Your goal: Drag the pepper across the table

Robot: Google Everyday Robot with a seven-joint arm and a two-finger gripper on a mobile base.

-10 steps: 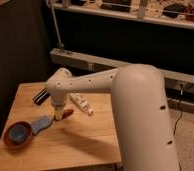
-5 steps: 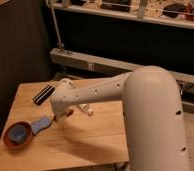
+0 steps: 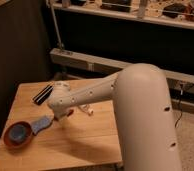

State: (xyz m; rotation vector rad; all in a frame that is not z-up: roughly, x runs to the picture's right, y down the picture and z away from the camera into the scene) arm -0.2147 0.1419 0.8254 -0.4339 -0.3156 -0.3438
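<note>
Gripper (image 3: 61,116) mostly hidden under arm (image 3: 97,92), nr partly covered pepper (image 3: 69,113).

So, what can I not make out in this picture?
All in the camera view:
- pepper: red shows on both sides of the gripper; the arm covers the rest.
- gripper: low over the table, over the pepper, mostly under the arm; contact with the pepper unclear.
- white bottle: partly behind the arm.
- table's right side: hidden by the arm.
</note>
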